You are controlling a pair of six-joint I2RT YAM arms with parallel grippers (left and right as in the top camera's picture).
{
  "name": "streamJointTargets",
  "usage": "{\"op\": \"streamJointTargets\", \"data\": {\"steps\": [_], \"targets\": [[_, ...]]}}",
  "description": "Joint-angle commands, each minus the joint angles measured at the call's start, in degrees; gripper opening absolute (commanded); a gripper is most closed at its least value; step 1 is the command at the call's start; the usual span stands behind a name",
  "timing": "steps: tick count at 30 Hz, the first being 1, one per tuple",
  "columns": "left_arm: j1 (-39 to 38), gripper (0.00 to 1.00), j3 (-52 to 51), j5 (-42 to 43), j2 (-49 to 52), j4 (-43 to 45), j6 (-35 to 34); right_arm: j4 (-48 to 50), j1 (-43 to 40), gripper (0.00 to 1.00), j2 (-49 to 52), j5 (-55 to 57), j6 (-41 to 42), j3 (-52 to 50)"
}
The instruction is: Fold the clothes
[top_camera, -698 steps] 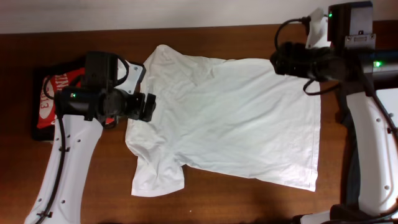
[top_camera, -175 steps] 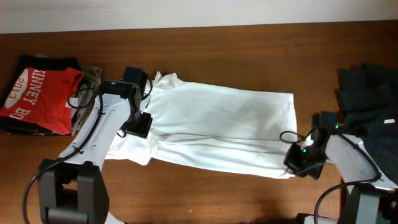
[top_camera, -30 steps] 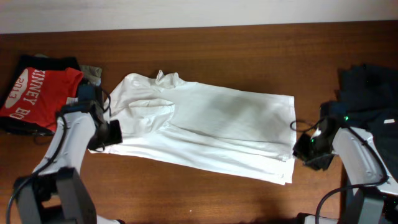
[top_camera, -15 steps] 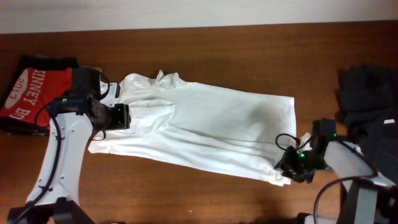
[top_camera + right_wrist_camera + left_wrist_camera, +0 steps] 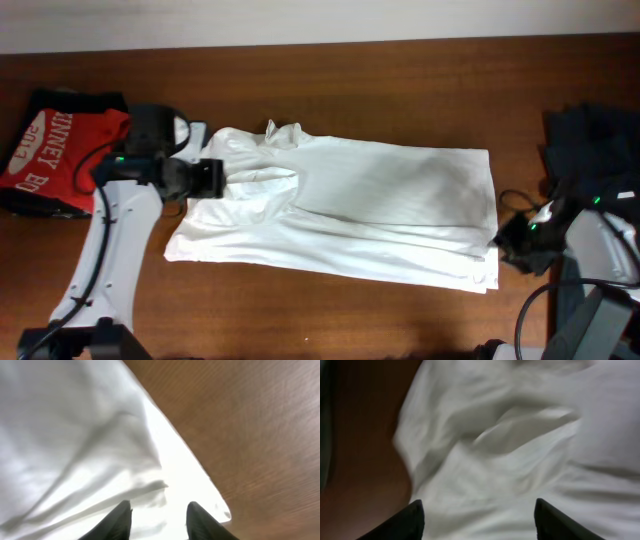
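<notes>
The white shirt lies flat across the table, folded lengthwise, with its collar at the back left and its hem at the right. My left gripper is over the shirt's left sleeve end. In the left wrist view its fingers are wide open with rumpled white fabric beneath. My right gripper is at the shirt's right hem edge. In the right wrist view its fingers are open over the white hem corner, beside bare wood.
A red shirt with white lettering lies on a dark pile at the far left. A heap of dark clothes sits at the far right. Brown table shows behind and in front of the shirt.
The whole shirt has shifted to the right. My left gripper is still over the sleeve area. My right gripper moved right and down, from the back edge to the right edge.
</notes>
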Motion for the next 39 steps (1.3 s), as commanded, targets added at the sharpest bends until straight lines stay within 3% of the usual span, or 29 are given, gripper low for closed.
{"op": "streamJointTargets", "data": {"steps": [1, 4, 11, 12, 14, 15, 16, 24, 28, 34, 39], "targets": [[-6.1, 0.71, -0.2, 1.8, 1.4, 7.5, 4.9, -6.7, -0.3, 0.44, -1.4, -5.0, -9.6, 10.5], [-9.3, 0.71, 0.0, 0.3, 8.3, 16.0, 5.7, -10.6, -0.3, 0.49, -2.3, -10.2, -12.9, 15.0], [-9.6, 0.70, 7.4, 2.9, 26.3, 30.9, 5.7, -12.1, -0.3, 0.50, -2.7, -12.6, -13.1, 15.1], [-9.7, 0.63, 7.8, 2.9, 27.6, 31.3, 5.6, -12.1, -0.3, 0.50, -2.7, -12.6, -13.1, 15.1], [-9.7, 0.17, 7.9, 2.9, 27.9, 31.4, 4.8, -12.0, -0.3, 0.50, -2.7, -12.6, -13.1, 15.1], [-9.7, 0.05, 8.6, 3.0, 27.6, 30.7, 4.3, -11.9, -0.3, 0.50, -2.7, -12.6, -13.1, 15.1], [-9.7, 0.00, 9.8, 2.9, 27.2, 29.6, 4.3, -11.7, -0.3, 0.50, -2.7, -12.6, -13.1, 15.1], [-9.7, 0.00, 20.5, 2.5, 23.2, 16.6, 4.4, -11.3, -0.3, 0.50, -2.7, -12.3, -13.7, 15.1], [-9.7, 0.00, 23.5, -4.9, 18.7, 13.8, 4.8, -10.3, -0.3, 0.52, -2.7, -12.3, -13.7, 15.1], [-9.7, 0.00, 24.0, -7.8, 15.4, 11.7, 6.5, 7.5, 0.5, 0.59, 0.2, -11.9, -13.5, 14.9], [-9.7, 0.00, 24.0, -7.8, 15.3, 11.4, 6.5, 23.6, 3.5, 0.58, 13.5, -9.8, -9.7, 14.9]]}}
